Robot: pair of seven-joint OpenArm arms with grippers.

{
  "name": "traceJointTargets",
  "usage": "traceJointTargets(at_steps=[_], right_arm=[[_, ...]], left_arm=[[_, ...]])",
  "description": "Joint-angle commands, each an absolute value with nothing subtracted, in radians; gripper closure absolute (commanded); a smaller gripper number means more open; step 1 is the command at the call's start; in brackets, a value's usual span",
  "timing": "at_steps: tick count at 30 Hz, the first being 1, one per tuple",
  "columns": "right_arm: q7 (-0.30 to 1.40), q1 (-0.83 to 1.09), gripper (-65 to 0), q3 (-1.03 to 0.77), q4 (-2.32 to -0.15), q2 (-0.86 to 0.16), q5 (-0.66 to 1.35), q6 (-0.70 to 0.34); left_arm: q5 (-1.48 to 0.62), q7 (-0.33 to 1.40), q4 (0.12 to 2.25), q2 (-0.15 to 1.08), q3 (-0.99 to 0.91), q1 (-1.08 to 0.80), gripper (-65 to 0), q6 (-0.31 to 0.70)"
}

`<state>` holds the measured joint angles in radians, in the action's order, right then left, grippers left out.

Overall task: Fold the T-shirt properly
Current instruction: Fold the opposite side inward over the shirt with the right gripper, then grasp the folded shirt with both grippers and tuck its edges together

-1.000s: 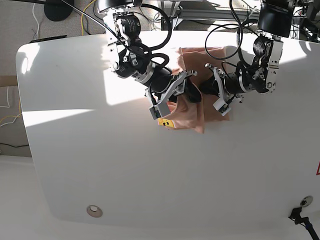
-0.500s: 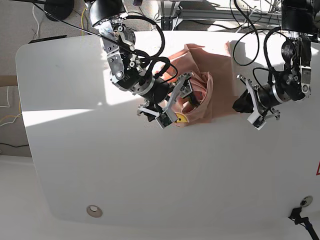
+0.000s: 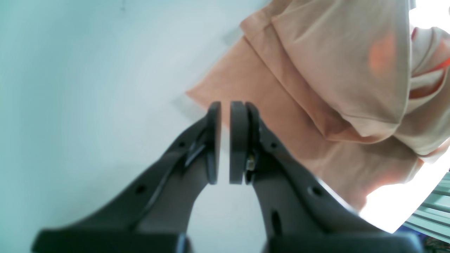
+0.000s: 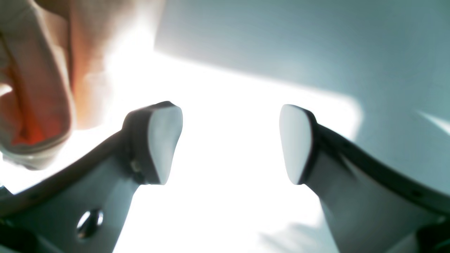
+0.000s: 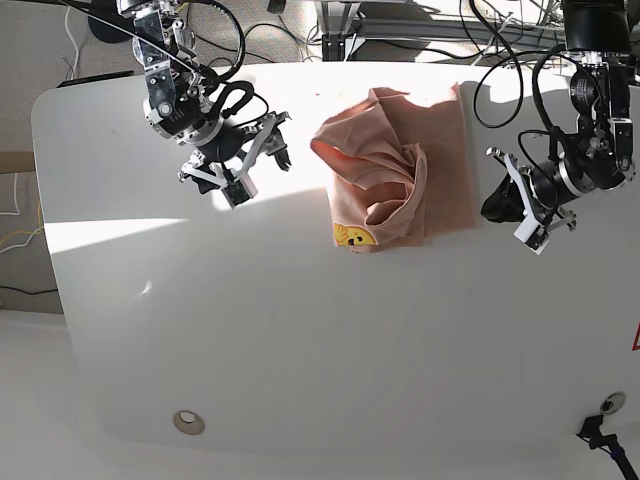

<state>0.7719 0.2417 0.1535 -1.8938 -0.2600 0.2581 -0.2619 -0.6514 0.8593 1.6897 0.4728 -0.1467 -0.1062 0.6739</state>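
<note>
The salmon-pink T-shirt lies in a crumpled, partly folded heap at the back middle of the white table. A small yellow smiley mark shows at its front edge. My right gripper hovers left of the shirt, apart from it, open and empty. In the right wrist view the shirt is at the upper left. My left gripper is right of the shirt, apart from it. In the left wrist view its pads stand nearly together with nothing between them, with the shirt ahead to the right.
A round grommet hole sits near the table's front left. Cables and metal frame parts run behind the back edge. Bright sun patches cross the table's back and left.
Both arms have drawn away from the shirt: the right one let go and moved left and back, the left one stayed off to the right. The shirt has dropped into a heap.
</note>
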Motion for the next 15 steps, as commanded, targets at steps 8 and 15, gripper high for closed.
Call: traceJointTargets(at_steps=[8,15], right_arm=[[0.751,0.223,-44.1,0.348,-1.951,-0.097,0.268,-0.26],[0.754,0.097,-44.1,0.499,-1.862,0.065,0.268,-0.26]], left_arm=[[-0.667,0.834,1.702,0.495,-0.156,-0.093,-3.9,0.676],[-0.668,0.834,1.707,0.496,-0.157,-0.093,-3.9,0.676]])
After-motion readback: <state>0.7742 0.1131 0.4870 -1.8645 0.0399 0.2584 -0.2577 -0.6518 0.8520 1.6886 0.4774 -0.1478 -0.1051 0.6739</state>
